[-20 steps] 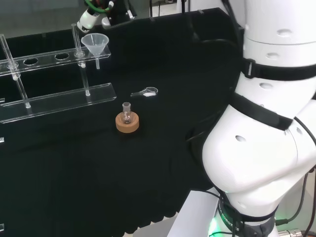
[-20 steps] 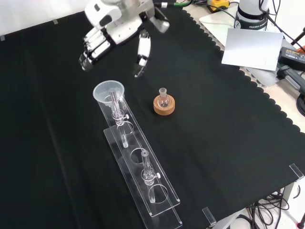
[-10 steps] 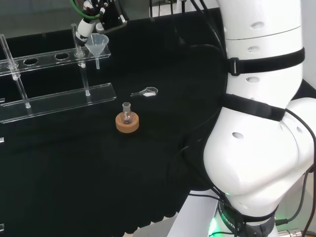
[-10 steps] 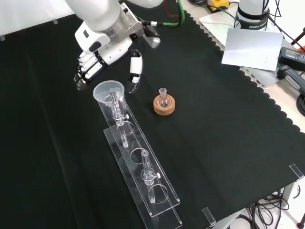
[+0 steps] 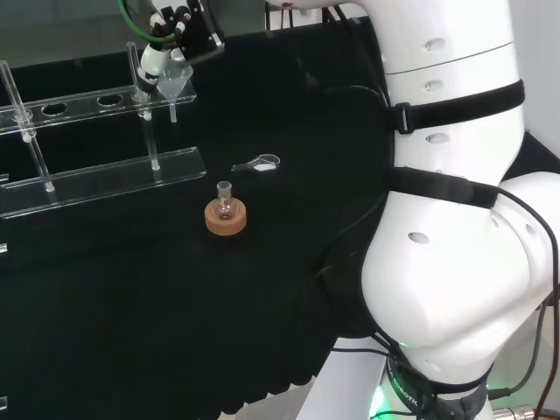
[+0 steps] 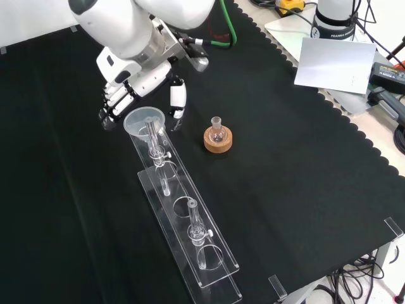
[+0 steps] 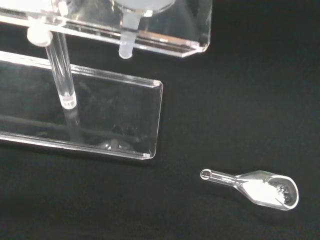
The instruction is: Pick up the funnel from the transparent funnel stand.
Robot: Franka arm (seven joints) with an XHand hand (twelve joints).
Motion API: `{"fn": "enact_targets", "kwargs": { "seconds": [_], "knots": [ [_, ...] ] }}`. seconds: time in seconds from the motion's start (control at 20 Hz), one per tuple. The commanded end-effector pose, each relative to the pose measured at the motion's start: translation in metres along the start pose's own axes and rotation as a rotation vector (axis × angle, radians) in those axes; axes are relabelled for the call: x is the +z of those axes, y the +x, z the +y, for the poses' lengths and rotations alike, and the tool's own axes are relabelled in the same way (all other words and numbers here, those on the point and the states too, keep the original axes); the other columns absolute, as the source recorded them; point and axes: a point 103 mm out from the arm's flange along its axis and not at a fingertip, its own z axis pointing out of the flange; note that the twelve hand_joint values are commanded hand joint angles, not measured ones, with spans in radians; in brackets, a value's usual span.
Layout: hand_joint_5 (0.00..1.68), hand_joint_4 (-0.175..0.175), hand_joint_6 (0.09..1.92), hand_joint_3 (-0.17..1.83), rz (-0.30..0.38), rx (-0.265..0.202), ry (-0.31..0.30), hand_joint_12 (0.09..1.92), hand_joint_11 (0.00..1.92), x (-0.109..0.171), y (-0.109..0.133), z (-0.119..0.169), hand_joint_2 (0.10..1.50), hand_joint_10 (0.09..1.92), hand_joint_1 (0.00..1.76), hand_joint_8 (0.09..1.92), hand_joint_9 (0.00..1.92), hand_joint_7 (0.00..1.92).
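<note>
The clear funnel (image 6: 145, 120) sits in the end hole of the transparent funnel stand (image 6: 190, 228). In the head view the funnel (image 5: 175, 84) stands at the right end of the stand's upper shelf (image 5: 83, 101). My hand (image 6: 135, 75) hovers just above and behind the funnel, open; its fingers (image 6: 113, 105) hang on one side of the rim and the thumb (image 6: 178, 101) on the other, apart from it. The hand (image 5: 171, 45) partly covers the funnel's rim in the head view. The funnel's stem (image 7: 127, 43) pokes down through the shelf in the wrist view.
A small flask on a cork ring (image 6: 218, 137) stands to the right of the funnel in the front view. A clear scoop (image 7: 259, 186) with white powder lies on the cloth near the stand's base plate (image 7: 105, 115). Two upright posts (image 6: 194, 221) rise from the stand.
The hand has come down and toward the funnel, from well above it to straddling its rim. The funnel, stand and flask have not moved.
</note>
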Motion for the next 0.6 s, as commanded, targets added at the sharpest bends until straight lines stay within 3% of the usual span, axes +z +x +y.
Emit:
{"fn": "enact_targets", "kwargs": {
  "seconds": [0.05, 0.6],
  "knots": [
    [0.00, -0.004, 0.09, 0.35, -0.007, 0.006, 0.024, 1.51, 0.23, 0.0059, 0.0046, 0.0034, 0.70, 0.87, 0.54, 0.38, 0.11, 0.00],
    [0.14, -0.026, 0.09, 0.41, -0.013, 0.029, 0.047, 1.49, 0.30, 0.0119, -0.0009, 0.0091, 0.68, 0.77, 0.54, 0.71, 0.37, 0.08]
  ]
}}
